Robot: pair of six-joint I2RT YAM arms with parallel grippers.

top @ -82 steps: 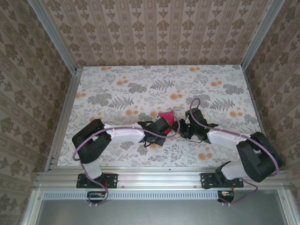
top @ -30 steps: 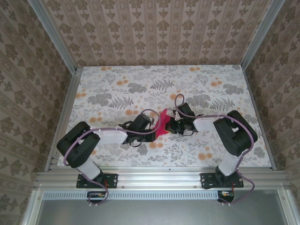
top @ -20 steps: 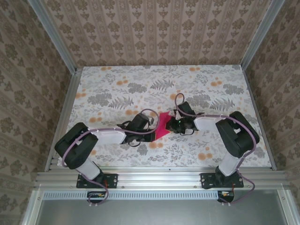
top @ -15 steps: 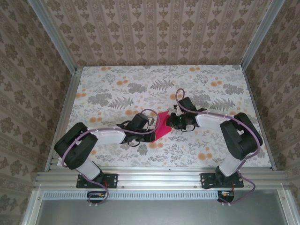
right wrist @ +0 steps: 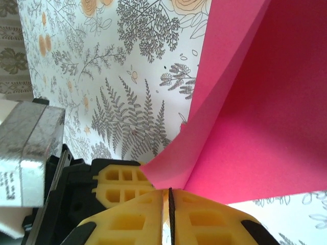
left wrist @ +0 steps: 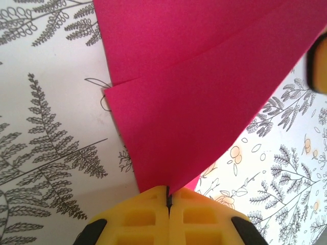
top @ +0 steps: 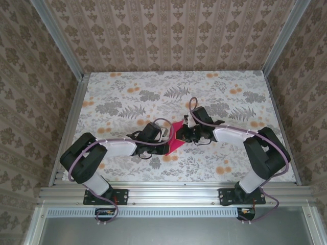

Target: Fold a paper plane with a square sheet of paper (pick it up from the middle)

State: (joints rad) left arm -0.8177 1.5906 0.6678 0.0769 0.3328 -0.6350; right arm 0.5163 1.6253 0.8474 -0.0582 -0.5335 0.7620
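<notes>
The square sheet of paper (top: 176,138) is magenta-pink and creased into a pointed shape, lying low over the middle of the table between my two grippers. My left gripper (top: 167,145) is shut on its near-left tip. In the left wrist view the paper (left wrist: 194,92) fans out from the closed yellow jaws of that gripper (left wrist: 167,190). My right gripper (top: 182,134) holds the opposite side. Its jaws (right wrist: 170,192) are closed to a thin slit on a folded corner of the paper (right wrist: 260,127). A yellow finger of the left gripper (right wrist: 116,181) sits just behind.
The floral tablecloth (top: 153,97) spreads out around the paper on all sides. Aluminium rails run along the left edge (top: 69,132), the right edge (top: 280,127) and the front. Patterned walls enclose the table.
My right gripper has slid left along the paper, closer to the left gripper, closing further on the way. The left gripper has kept its grip and barely moved.
</notes>
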